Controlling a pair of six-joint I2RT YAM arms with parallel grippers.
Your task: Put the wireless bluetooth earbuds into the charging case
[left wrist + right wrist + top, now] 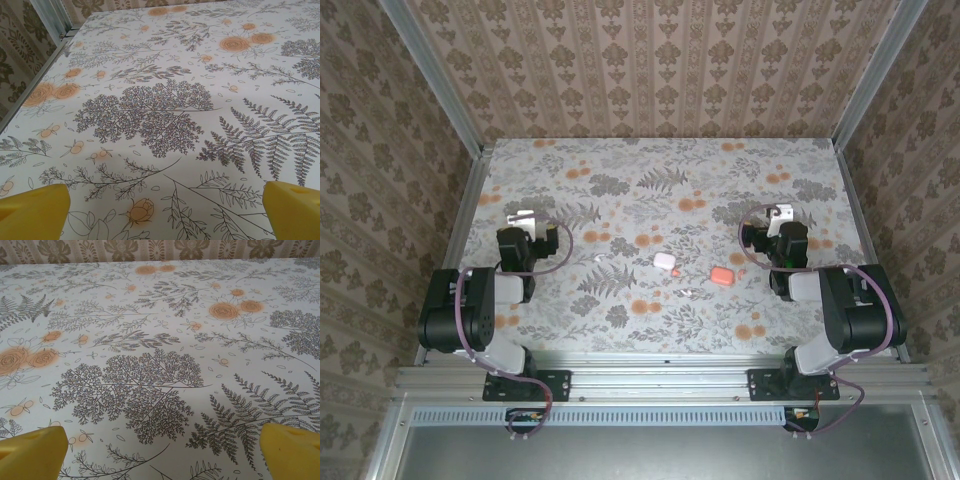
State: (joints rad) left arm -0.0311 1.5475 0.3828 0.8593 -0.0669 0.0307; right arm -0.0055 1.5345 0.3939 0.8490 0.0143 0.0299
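The left hand (164,214) and right hand (162,454) are both spread wide and empty, their blunt yellow fingertips (32,212) low over the matte, floral-printed surface (620,180). Between the arms lie a smooth white pebble-shaped plastic case (665,262) and a coral-pink pebble-shaped case (722,276). A tiny coral earbud (676,271) and a pale earbud (692,292) lie loose beside them. I judge that no insertion has begun, so picking and seating remain.
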